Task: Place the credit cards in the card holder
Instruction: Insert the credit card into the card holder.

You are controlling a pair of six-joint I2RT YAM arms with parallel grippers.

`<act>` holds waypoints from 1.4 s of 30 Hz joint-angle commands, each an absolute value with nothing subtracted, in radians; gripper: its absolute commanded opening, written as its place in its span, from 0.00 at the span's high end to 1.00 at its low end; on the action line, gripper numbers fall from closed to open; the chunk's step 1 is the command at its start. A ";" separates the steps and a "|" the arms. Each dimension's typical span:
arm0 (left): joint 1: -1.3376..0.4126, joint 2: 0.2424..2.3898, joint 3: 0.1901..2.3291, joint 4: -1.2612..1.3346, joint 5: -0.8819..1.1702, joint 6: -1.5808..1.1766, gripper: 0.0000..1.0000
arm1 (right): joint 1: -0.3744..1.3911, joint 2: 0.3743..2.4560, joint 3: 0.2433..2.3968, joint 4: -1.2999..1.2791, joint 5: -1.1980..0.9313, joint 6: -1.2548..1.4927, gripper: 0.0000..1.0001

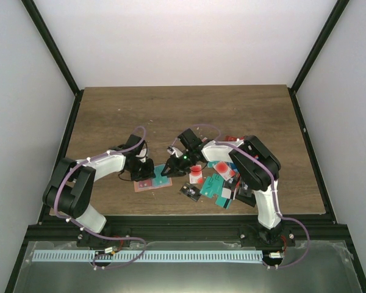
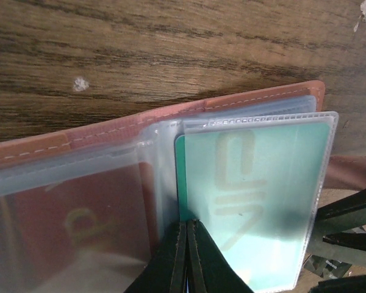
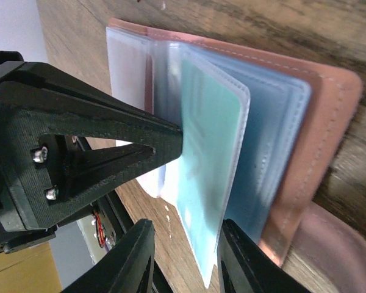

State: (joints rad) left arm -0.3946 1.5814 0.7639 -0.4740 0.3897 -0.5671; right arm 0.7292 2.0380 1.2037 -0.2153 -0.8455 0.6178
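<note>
Jaws of left gripper [image 2: 187,227] clenched, tips pressed on the card holder [image 2: 110,129] at its pocket fold. Jaws of right gripper [image 3: 186,223] parted, teal card [image 3: 210,140] in its clear leaf between them. Keep left pin firm; seat card squarely, avoid buckling leaf.

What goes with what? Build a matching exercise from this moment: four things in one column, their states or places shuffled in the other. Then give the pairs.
Things:
1. left gripper
2. right gripper
3. teal card
4. loose credit cards

States or places:
A. heaped on the table beside the card holder
B. inside a clear pocket
C. shut, tip on the card holder's pages
D. jaws apart, either side of the teal card's pocket

Pairs: 1-C, 2-D, 3-B, 4-A
</note>
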 commanded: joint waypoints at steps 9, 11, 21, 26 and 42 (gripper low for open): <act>-0.398 1.549 0.790 -0.561 0.335 -0.547 0.96 | 0.762 2.057 1.292 -0.215 -0.898 0.612 0.69; -0.397 1.514 0.825 -0.610 0.305 -0.545 0.96 | 0.767 2.067 1.313 -0.226 -0.901 0.611 0.69; -0.358 1.344 0.936 -0.844 0.117 -0.570 0.95 | 0.851 2.173 1.507 -0.289 -0.918 0.606 0.68; -0.310 1.247 0.916 -0.887 0.066 -0.572 0.94 | 0.901 2.253 1.628 -0.340 -0.966 0.574 0.67; -0.373 1.172 0.856 -0.684 0.388 -0.521 0.90 | 0.773 1.817 1.268 -0.451 -0.680 0.522 0.62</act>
